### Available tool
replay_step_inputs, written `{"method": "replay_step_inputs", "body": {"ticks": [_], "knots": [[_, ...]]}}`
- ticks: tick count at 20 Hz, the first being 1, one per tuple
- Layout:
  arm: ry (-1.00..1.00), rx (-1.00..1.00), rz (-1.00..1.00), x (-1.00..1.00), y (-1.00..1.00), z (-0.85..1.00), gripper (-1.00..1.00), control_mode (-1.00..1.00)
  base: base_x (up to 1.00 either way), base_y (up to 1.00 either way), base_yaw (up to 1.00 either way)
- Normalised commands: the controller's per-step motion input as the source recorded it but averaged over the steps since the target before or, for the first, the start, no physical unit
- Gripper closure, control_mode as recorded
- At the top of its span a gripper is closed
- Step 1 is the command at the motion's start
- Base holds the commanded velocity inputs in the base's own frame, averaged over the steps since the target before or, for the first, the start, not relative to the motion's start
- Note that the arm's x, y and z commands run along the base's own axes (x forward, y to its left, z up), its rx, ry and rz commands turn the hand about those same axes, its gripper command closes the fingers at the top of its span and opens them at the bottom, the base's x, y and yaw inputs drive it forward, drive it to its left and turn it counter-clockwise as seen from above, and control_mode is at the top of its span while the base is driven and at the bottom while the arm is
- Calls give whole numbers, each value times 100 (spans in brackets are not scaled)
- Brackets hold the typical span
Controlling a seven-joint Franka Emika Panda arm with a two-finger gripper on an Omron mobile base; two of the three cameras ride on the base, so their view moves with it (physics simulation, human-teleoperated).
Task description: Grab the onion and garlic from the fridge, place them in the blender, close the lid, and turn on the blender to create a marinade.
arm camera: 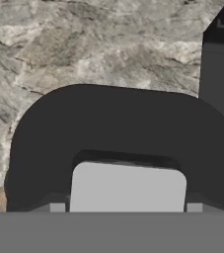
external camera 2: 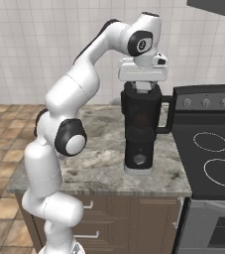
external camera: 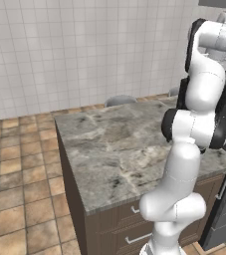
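Observation:
The black blender (external camera 2: 141,144) stands on the stone counter (external camera 2: 99,163), left of the stove, its front button (external camera 2: 140,158) facing me. The black lid (arm camera: 118,123) sits on top of the jar. My gripper (external camera 2: 142,87) points straight down from above, its fingers standing close on both sides of the lid's light grey knob (arm camera: 128,188). A faint reddish round shape, the onion (external camera 2: 141,119), shows through the dark jar. The garlic is hidden and the fridge is out of view.
A black stove (external camera 2: 213,149) with ring burners and a knob panel adjoins the counter on the right. The counter (external camera: 114,144) has drawers below its front. A tiled floor and a white tiled wall lie to the left and behind.

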Motion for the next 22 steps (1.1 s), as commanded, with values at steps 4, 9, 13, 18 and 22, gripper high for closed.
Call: {"method": "replay_step_inputs", "body": {"ticks": [4,9,13,18,22], "knots": [[17,-2,11,-3,1,-28,100,-100,0,0,0],[2,0,7,-3,0,-4,100,-100,0,0,0],[0,0,5,0,0,9,100,-100,0,0,0],[0,0,4,0,0,24,100,-100,0,0,0],[0,0,6,0,0,26,100,-100,0,0,0]]}}
